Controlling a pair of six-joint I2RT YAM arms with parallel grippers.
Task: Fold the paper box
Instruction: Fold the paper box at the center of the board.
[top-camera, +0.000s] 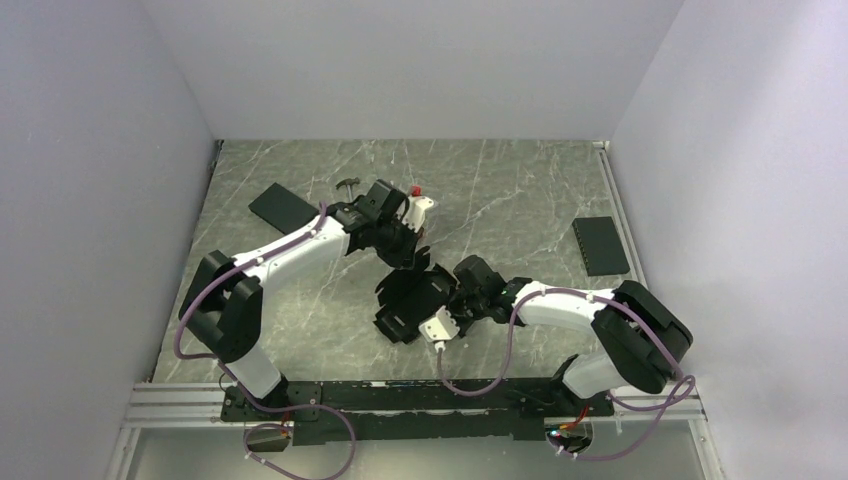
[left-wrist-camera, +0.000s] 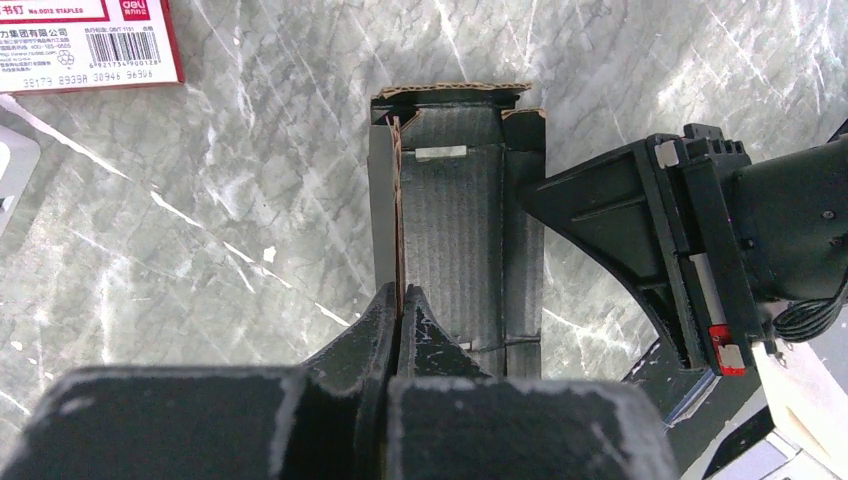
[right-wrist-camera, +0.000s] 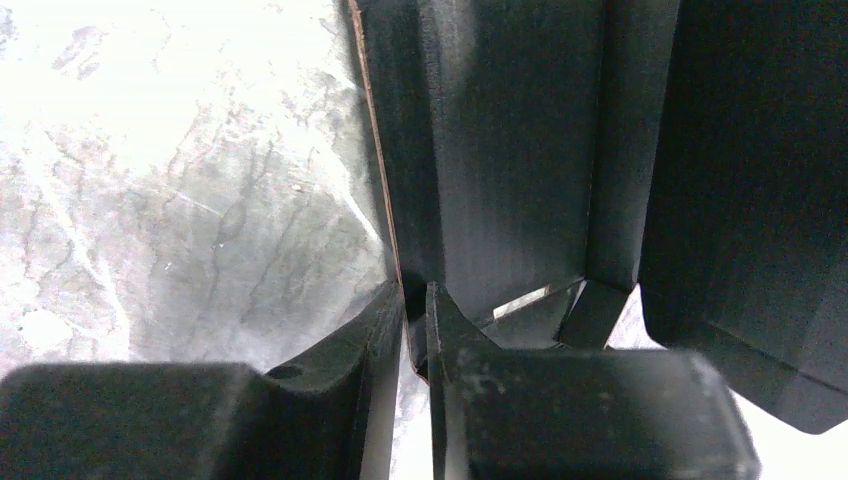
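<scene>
Paper box (top-camera: 408, 300) sits half-formed at centre of marble table (top-camera: 520, 190), btw the two arms. L gripper (left-wrist-camera: 400, 297) comes in from box's 12 o'clock, jaws pinched tight on the top edge of one raised side wall, prob. to keep that wall upright & anchor the box. R gripper (right-wrist-camera: 415, 300) works from box's 3 o'clock side. Its fingers straddle what seems the opposite wall's edge w/ only a slim gap; can't tell if pads bite yet. Judged: a two-point hold keeps walls square so end flaps can tuck in. Black slabs at table's 10 o'clock (top-camera: 283, 207) & 3 o'clock (top-camera: 600, 245) lie flat, well apart from the box. Staples box (left-wrist-camera: 85, 40) lies at 11 o'clock in L wrist view.
</scene>
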